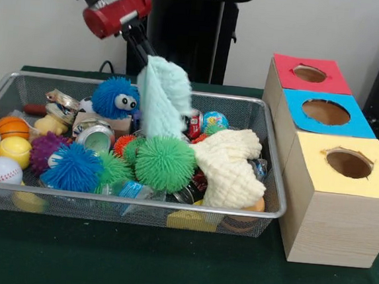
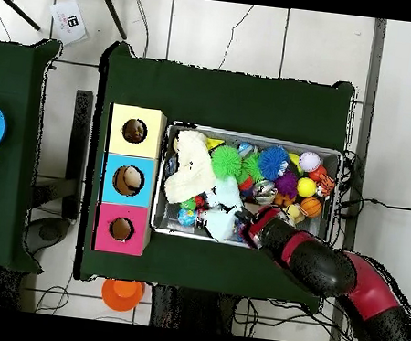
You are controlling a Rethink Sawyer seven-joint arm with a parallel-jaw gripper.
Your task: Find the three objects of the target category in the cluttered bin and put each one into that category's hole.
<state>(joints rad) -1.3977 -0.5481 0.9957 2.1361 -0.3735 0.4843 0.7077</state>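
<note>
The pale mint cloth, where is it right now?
Front view: the pale mint cloth hangs lifted from the tool above the silver wire mesh bin, between the blue fuzzy googly-eyed ball and globe ball.

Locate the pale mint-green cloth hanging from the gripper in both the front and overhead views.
Front view: the mint-green cloth hangs above the bin, centre of picture, just right of the blue googly-eyed ball.
Overhead view: the cloth shows near the bin's lower rim, left of the arm's tip.
Shared landmark: the cream waffle cloth, lying at the bin's end nearest the boxes.

white paper sheet [image 2: 72, 21] with dark square mark, no legible text
</note>
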